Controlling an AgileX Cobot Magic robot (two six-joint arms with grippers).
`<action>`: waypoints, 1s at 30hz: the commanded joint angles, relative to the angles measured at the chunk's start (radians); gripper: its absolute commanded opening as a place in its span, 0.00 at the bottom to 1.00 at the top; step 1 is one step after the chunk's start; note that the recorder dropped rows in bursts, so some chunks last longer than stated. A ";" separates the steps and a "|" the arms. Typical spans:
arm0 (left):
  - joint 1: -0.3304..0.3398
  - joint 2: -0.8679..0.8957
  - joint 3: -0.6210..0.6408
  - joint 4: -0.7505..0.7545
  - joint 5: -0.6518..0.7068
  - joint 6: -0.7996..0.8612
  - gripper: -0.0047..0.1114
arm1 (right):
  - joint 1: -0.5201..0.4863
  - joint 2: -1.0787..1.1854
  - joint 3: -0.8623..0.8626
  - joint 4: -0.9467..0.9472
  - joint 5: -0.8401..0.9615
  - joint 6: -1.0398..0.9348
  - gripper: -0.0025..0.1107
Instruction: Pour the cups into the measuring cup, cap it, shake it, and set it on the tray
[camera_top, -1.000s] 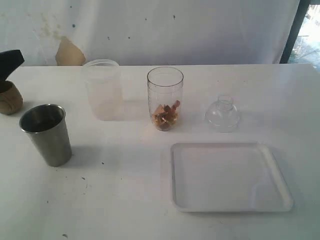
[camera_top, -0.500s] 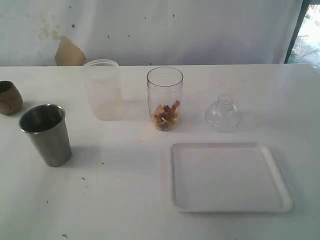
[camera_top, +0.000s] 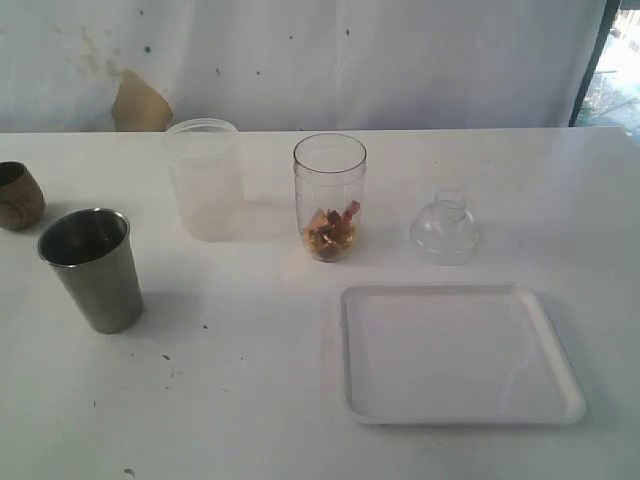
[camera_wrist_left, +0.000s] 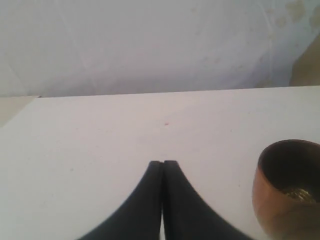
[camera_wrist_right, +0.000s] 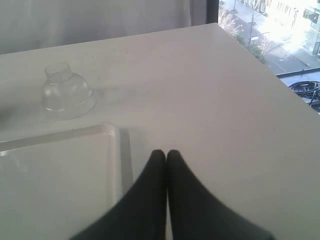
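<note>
The clear measuring cup (camera_top: 330, 196) stands at the table's middle with brown and orange bits in its bottom. The frosted plastic cup (camera_top: 206, 179) is to its left, the steel tumbler (camera_top: 92, 268) nearer the front left, and the brown wooden cup (camera_top: 18, 195) at the left edge. The white tray (camera_top: 458, 353) lies front right. Neither arm shows in the exterior view. My left gripper (camera_wrist_left: 162, 162) is shut and empty, with the wooden cup (camera_wrist_left: 291, 185) beside it and apart from it. My right gripper (camera_wrist_right: 166, 152) is shut and empty by the tray's edge (camera_wrist_right: 112, 150).
A small clear dome lid (camera_top: 445, 228) sits behind the tray, to the right of the measuring cup; the right wrist view shows this dome lid (camera_wrist_right: 66, 92) too. The table's right edge (camera_wrist_right: 265, 65) drops off toward a window. A white curtain hangs behind the table.
The left gripper, seen a second ago over the wooden cup at the left edge, has pulled out of the exterior view. The cups, lid and tray have not moved.
</note>
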 joint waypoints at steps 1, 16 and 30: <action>0.037 0.165 -0.205 0.346 -0.006 -0.282 0.04 | 0.003 -0.005 0.005 -0.003 -0.008 0.002 0.02; 0.045 0.429 -0.431 0.567 -0.173 -0.486 0.04 | 0.003 -0.005 0.005 -0.003 -0.008 0.002 0.02; 0.003 0.440 -0.460 0.829 -0.161 -0.590 0.04 | 0.003 -0.005 0.005 -0.003 -0.008 0.002 0.02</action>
